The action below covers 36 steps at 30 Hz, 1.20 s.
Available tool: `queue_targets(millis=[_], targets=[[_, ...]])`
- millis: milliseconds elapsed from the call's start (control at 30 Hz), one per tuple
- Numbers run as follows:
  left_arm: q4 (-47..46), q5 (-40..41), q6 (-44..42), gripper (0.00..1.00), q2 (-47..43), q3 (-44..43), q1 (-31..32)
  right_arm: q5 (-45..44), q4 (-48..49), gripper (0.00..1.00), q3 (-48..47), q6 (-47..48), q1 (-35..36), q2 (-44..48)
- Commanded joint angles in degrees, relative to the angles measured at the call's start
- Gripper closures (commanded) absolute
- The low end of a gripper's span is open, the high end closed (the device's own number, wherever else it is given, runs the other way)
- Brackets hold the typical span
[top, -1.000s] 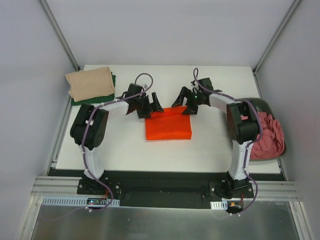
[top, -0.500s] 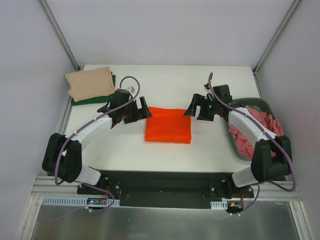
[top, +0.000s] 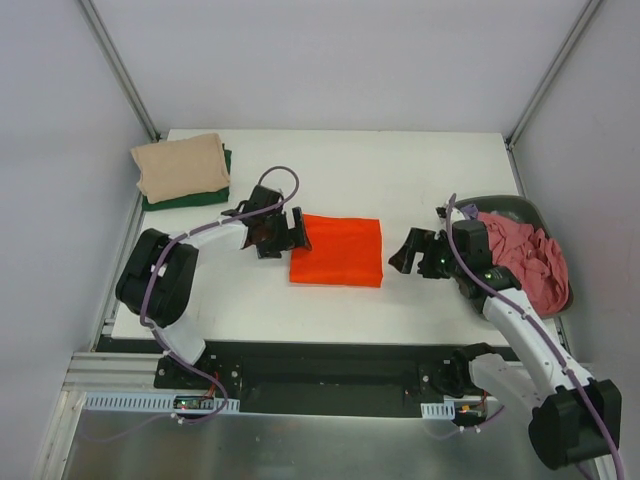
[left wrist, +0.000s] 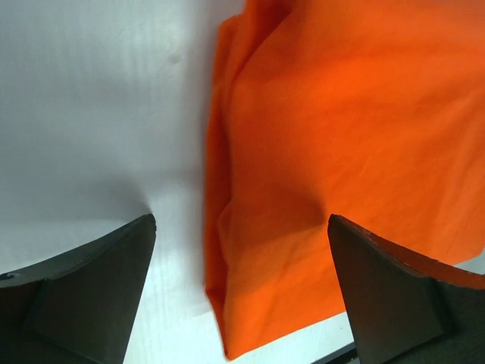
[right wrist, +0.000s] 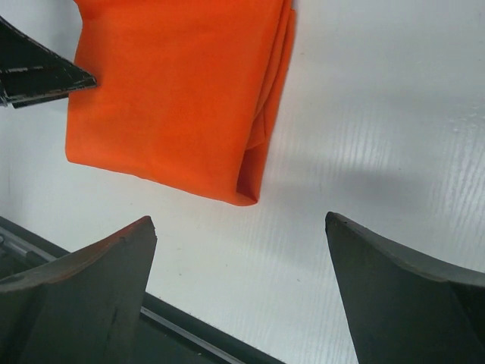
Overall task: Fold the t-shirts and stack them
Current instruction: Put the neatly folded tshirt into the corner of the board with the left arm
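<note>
White desk (top: 430, 180) under grey walls (top: 330, 60). Right: basket (top: 510, 204) of crumpled, unfolded pink shirts (top: 530, 262). Far left: beige shirt (top: 180, 166) folded atop dark green shirt (top: 224, 165). Centre: orange shirt (top: 338, 250) folded, not yet stacked. Left pincer (top: 287, 238) released, empty, at its left edge; right pincer (top: 405, 252) released, empty, apart on the right.

You see only a strip of the dark green shirt (top: 226, 170); the beige shirt (top: 180, 167) lies on it and hides the rest. The pink heap (top: 525, 265) covers the inside of the basket (top: 500, 205), and it is perhaps more than one piece. In the left wrist view the orange shirt (left wrist: 341, 136) runs off the top and right edges. From above, the left gripper (top: 287, 238) covers that shirt's left edge, so contact is unclear.
</note>
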<state>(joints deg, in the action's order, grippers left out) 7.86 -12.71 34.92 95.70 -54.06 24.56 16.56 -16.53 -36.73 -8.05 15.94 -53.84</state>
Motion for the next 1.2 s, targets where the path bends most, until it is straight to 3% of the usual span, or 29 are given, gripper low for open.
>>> queue_targets(millis=[0,133,367,533,633,733,833,1033,1167], targets=[[-0.91,2.33,1.38,0.07,4.84,-3.33,2.86,-3.63,5.89,0.04,4.73,0.32,-0.3,5.23],[0.22,3.83,2.26,0.2,8.09,-4.38,4.53,-3.11,6.51,0.04,6.67,-0.38,-0.3,7.08],[7.86,14.88,4.01,0.46,10.64,-7.28,9.45,-2.5,7.48,0.04,8.16,-1.35,-0.3,7.35],[14.11,20.35,5.34,0.74,15.3,-11.93,11.65,-2.23,8.19,0.04,9.13,-1.61,-0.3,6.91],[15.87,22.11,5.17,1.0,17.23,-13.96,12.01,-2.05,8.27,0.04,9.22,-1.7,-0.3,7.17],[17.1,26.75,2.19,1.0,17.24,-15.63,12.36,-2.32,8.36,0.04,9.48,-1.7,-0.3,8.05],[18.07,36.75,-1.5,1.0,15.92,-17.21,12.45,-5.29,8.19,0.04,10.18,-1.96,-0.21,9.46],[18.33,54.43,-16.87,1.0,16.44,-22.83,12.18,-11.36,8.19,0.04,11.86,-1.88,-0.3,14.29],[17.37,59.8,-26.72,1.0,20.04,-27.75,9.38,-14.88,7.31,0.04,12.56,-1.79,-0.21,16.66]])
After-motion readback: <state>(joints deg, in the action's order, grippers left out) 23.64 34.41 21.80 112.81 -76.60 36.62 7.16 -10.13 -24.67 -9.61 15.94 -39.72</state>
